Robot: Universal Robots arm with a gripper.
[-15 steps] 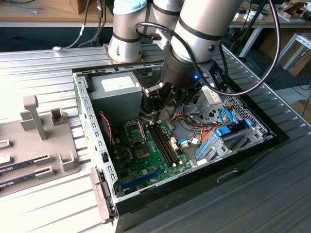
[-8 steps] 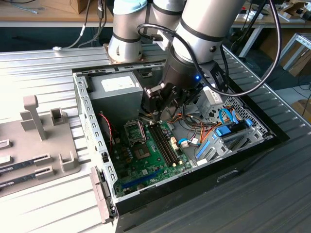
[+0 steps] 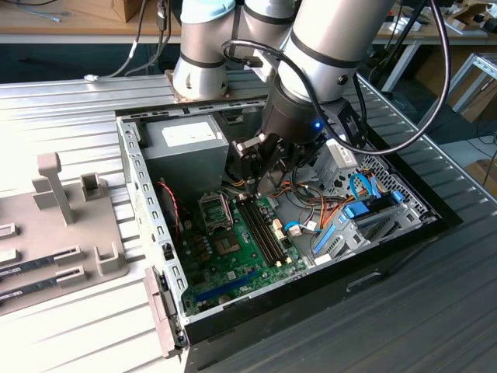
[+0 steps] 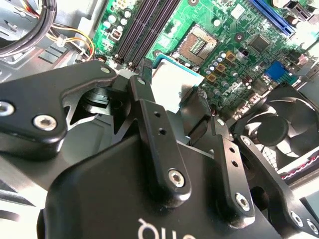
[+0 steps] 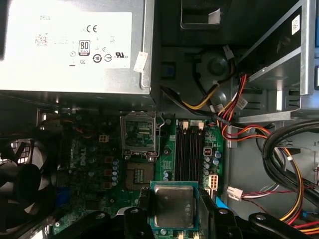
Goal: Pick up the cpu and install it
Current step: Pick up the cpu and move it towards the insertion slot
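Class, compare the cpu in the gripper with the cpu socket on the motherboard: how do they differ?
The cpu hangs clamped in the gripper, above the motherboard; the socket sits fixed on it. The cpu shows a plain silver-grey lid; the socket, a metal frame. Both are squarish.

Your gripper [image 3: 258, 175] hangs inside the open computer case [image 3: 133, 186], above the green motherboard [image 3: 241, 250]. The processor socket [image 3: 214, 208] sits at its eight o'clock, the grey power supply [image 3: 186, 140] at ten.

We are looking into a robotics workshop.
We are seeing an arm [image 3: 334, 43] mounted on a ribbed metal counter [image 3: 78, 97], an opened computer case [image 3: 133, 183] lying on it.
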